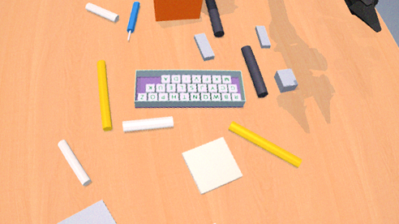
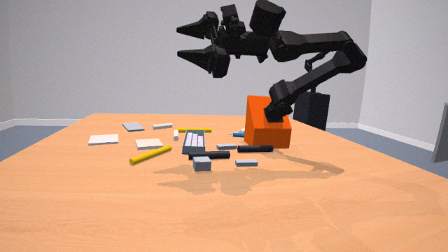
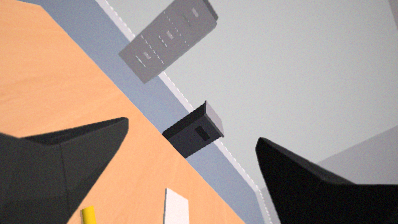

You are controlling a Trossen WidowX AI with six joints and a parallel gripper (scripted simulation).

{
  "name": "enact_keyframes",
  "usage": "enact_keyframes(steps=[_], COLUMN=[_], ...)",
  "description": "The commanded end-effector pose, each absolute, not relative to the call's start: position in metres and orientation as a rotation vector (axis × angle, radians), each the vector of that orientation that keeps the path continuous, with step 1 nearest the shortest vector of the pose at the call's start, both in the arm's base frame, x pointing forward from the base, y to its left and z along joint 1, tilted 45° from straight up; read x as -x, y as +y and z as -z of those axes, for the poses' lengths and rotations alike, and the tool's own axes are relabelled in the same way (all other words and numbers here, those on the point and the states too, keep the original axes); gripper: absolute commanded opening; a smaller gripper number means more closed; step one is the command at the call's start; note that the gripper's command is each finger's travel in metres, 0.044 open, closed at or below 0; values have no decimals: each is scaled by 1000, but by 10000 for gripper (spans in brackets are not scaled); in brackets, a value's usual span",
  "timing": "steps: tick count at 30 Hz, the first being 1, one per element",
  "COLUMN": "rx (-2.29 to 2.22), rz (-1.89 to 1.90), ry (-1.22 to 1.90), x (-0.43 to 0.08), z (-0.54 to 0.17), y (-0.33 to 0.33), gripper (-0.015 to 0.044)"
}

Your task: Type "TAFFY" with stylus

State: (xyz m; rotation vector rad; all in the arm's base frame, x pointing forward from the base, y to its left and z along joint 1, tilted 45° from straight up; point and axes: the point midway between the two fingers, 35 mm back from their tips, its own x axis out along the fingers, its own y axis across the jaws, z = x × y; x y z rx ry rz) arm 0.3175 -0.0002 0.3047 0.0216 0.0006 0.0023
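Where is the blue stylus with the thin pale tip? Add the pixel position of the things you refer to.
In the top view, the blue stylus (image 1: 133, 18) (image 2: 239, 134) lies at upper left, between a short white cylinder (image 1: 102, 12) and the orange block (image 1: 180, 6) (image 2: 267, 138).

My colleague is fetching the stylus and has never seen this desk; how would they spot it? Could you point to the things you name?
Find the big orange block (image 1: 179, 5) (image 2: 267, 138) under the arm. In the top view, just left of it lies the stylus (image 1: 133, 18) (image 2: 239, 134), near a short white rod (image 1: 102, 12). Unlike the plain rods around, it is blue and narrows to a thin pale tip.
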Motion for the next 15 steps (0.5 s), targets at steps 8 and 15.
enact_keyframes(steps=[8, 15], rx=[-10, -162], rz=[-116, -291], ry=[322, 807], x=[-344, -349], z=[-233, -125], y=[8, 21], gripper=[230, 46])
